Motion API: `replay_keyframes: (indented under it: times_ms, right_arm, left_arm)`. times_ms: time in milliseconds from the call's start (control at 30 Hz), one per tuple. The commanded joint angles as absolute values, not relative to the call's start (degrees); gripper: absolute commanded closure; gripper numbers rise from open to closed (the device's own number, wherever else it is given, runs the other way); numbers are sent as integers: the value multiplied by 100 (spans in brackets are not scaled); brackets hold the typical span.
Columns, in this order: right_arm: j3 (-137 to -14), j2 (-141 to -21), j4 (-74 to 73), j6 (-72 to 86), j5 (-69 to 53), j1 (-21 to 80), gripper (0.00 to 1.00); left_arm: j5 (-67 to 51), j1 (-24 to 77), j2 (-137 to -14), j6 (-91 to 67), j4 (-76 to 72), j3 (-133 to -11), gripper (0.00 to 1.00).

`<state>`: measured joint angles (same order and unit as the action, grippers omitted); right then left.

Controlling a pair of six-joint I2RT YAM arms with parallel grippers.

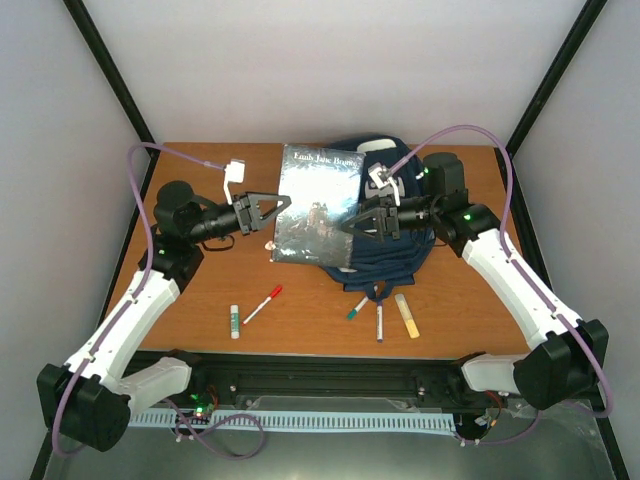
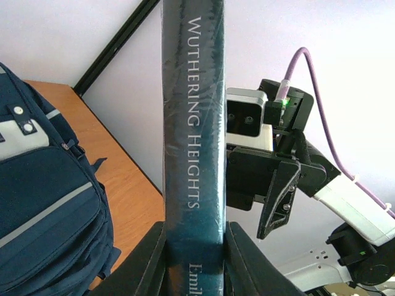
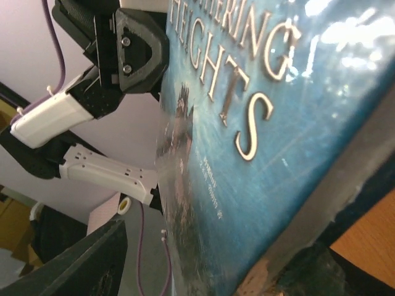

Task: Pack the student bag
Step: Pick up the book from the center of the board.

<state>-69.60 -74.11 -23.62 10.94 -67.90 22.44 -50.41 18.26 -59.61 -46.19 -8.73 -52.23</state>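
In the top view the book [image 1: 318, 205] covers the left part of the student bag [image 1: 405, 255], and the right gripper [image 1: 348, 226] hides a further strip of it. The white stick [image 1: 234, 320] and the yellow stick [image 1: 407, 315] near the front edge look like a glue stick and a highlighter.

In the left wrist view the spine [image 2: 192, 154] is cut off at top and bottom — the author's name breaks off at "Emil" — and the bag runs off the left edge. One finger of the right gripper is hidden behind the book.

In the right wrist view the top edge cuts the title [image 3: 247, 74]. The lower right corner shows the wooden tabletop and a dark, blurred finger.
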Motion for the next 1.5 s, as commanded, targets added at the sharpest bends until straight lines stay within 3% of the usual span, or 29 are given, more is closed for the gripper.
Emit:
replay_keyframes:
  times_ms: [0,100,567,767,933,1000,1133,1400,1467]
  right_arm:
    - [-7210,-7366,-2150,1415,-7312,2294,37]
    - [-7368,-7491,-2178,1526,-7202,2294,50]
    - [-7738,-7830,-1637,2256,-6868,2290,75]
    - [-7735,-7815,-1687,2225,-6853,2285,92]
    - [-7528,-7680,-1617,2294,-6827,2214,97]
    - [-7527,-7662,-1621,2262,-6846,2189,97]
    - [-7559,-7711,-1696,2217,-6873,2141,97]
    - [-7512,-7910,-1687,2245,-6825,2086,97]
    - [-7477,-7966,-1725,2175,-6857,2075,91]
  left_arm:
    - [-4367,1854,-6017,-4632,-1310,-5383,95]
    - [-4380,1855,-6154,-4724,-1322,-5333,93]
    - [-4326,1889,-6362,-4833,-1468,-4939,89]
    - [-4213,1890,-6459,-4597,-1049,-5045,75]
    - [-4450,1890,-6484,-4609,-1308,-4943,45]
    - [-4714,1889,-6554,-4741,-1618,-4886,42]
    - [-5085,1895,-6653,-4889,-1861,-4846,49]
    - [-5149,1898,-6467,-4914,-1990,-4824,90]
    - [-5106,1898,-6407,-4963,-2028,-4833,98]
